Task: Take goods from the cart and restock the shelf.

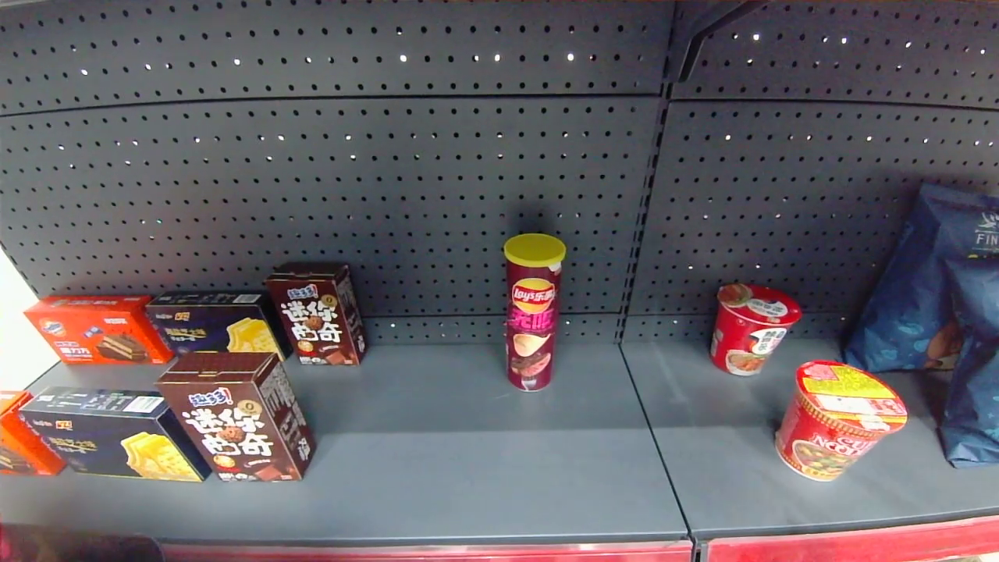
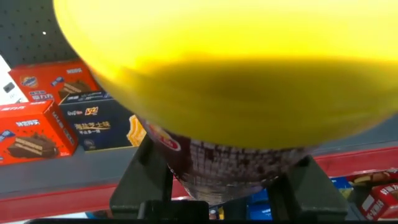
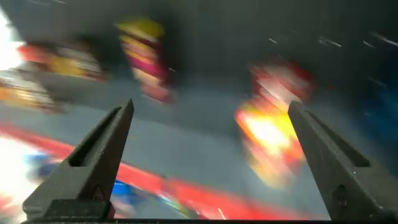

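Head view: shelf point(image 1: 468, 460) has open deck btwn cookie boxes point(image 1: 234, 428) & standing chip can point(image 1: 533, 320). Left gripper point(image 2: 227, 182) clamps 2nd chip can point(image 2: 236, 74); right gripper point(image 3: 211, 109) wide open, empty.

The shelf point(image 1: 468, 453) is dark grey and flat, with a red front edge. A tall dark red can point(image 1: 534, 312) with a yellow lid stands up straight near the middle, close to the back wall. On the left, boxes point(image 1: 242, 425) stand in two rows, and each row has an orange one, a dark blue one and a brown one. On the right sit two red cups point(image 1: 751, 328), one near the back and one nearer the front. Blue bags point(image 1: 936, 312) lean at the far right. A second can point(image 2: 236, 81), dark red with a yellow lid, sits tight between the fingers of the left gripper point(image 2: 227, 168), in front of the shelf.
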